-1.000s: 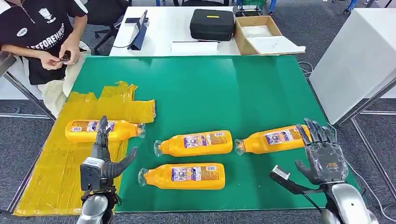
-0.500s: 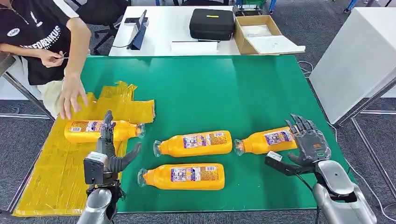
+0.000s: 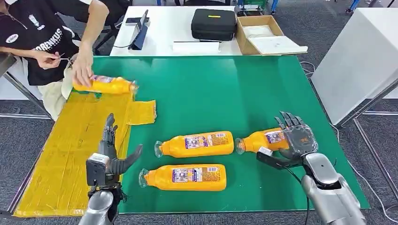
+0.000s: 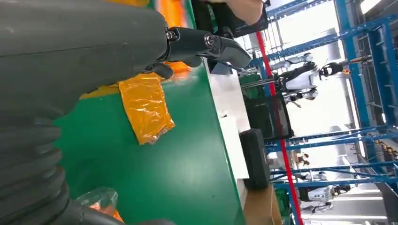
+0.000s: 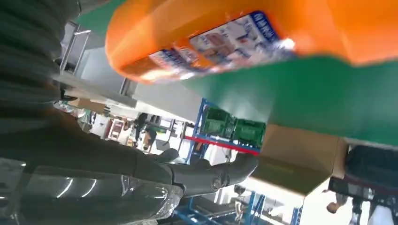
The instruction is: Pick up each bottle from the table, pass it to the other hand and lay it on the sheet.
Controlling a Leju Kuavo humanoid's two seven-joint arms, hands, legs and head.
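Observation:
Three orange bottles lie on the green table (image 3: 211, 89): one in the middle (image 3: 195, 144), one nearer me (image 3: 184, 177), and one on the right (image 3: 257, 139). My right hand (image 3: 295, 139) hovers over the right bottle's base with fingers spread and thumb out, holding nothing. In the right wrist view that bottle (image 5: 253, 33) is close against the hand, with the fingers (image 5: 206, 176) straight. My left hand (image 3: 109, 157) stands open, fingers up, at the edge of the yellow sheet (image 3: 70, 154). A person's hand holds a fourth bottle (image 3: 104, 85) above the sheet's far end.
A person (image 3: 42, 42) sits at the far left corner. Behind the green table, a white table carries a black case (image 3: 213, 23), a cardboard box (image 3: 256, 33) and a tablet (image 3: 139, 35). A white cabinet (image 3: 356, 61) stands on the right.
The person reached in, lifted the bottle off the sheet and carried it toward the far end. My right hand moved forward and left onto the right bottle's base. My left hand barely moved.

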